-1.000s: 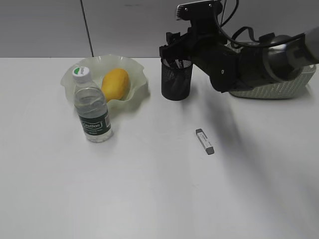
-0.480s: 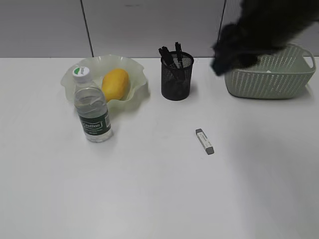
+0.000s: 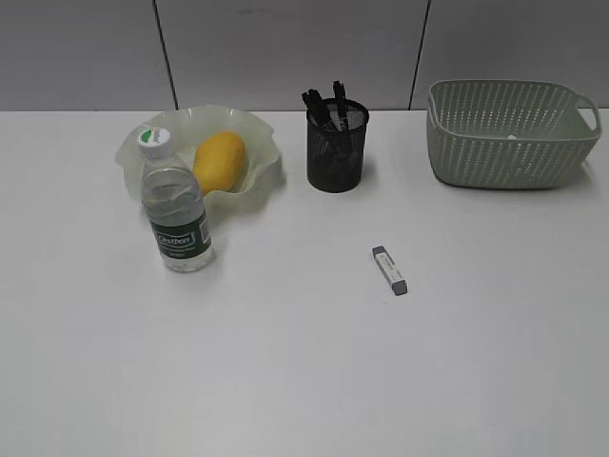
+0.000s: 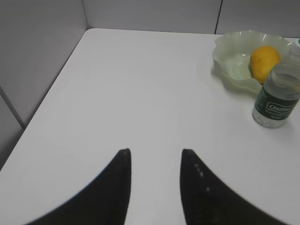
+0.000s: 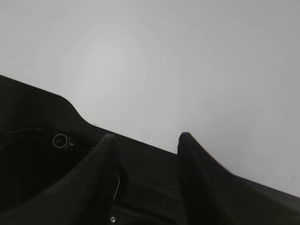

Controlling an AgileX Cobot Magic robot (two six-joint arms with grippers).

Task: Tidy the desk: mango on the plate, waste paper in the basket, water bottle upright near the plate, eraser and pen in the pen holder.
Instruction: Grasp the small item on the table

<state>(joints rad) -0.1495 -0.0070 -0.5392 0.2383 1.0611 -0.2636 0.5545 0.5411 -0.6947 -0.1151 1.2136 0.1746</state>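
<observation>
The mango (image 3: 220, 161) lies in the plate (image 3: 262, 176) at the back left of the desk (image 3: 285, 362). The water bottle (image 3: 176, 209) stands upright just in front of the plate. The pen holder (image 3: 336, 152) holds black pens (image 3: 325, 103). The grey eraser (image 3: 390, 269) lies flat on the desk in front of the holder. The basket (image 3: 509, 152) stands at the back right; the waste paper is not clearly visible. Neither gripper shows in the exterior view. My left gripper (image 4: 154, 151) is open and empty over the desk's left side, with the plate (image 4: 234, 56), mango (image 4: 264, 61) and bottle (image 4: 277, 96) to its right. My right gripper (image 5: 146, 136) is open and empty over a black part of the robot.
Grey wall panels (image 3: 285, 48) run behind the desk. The desk's left edge (image 4: 51, 93) shows in the left wrist view. The right wrist view shows only a plain pale surface (image 5: 164, 61) beyond the black part.
My right arm pulled back from the pen holder, up and to the right, and left the exterior view. Pens now stand in the holder. The eraser, bottle and mango have not moved.
</observation>
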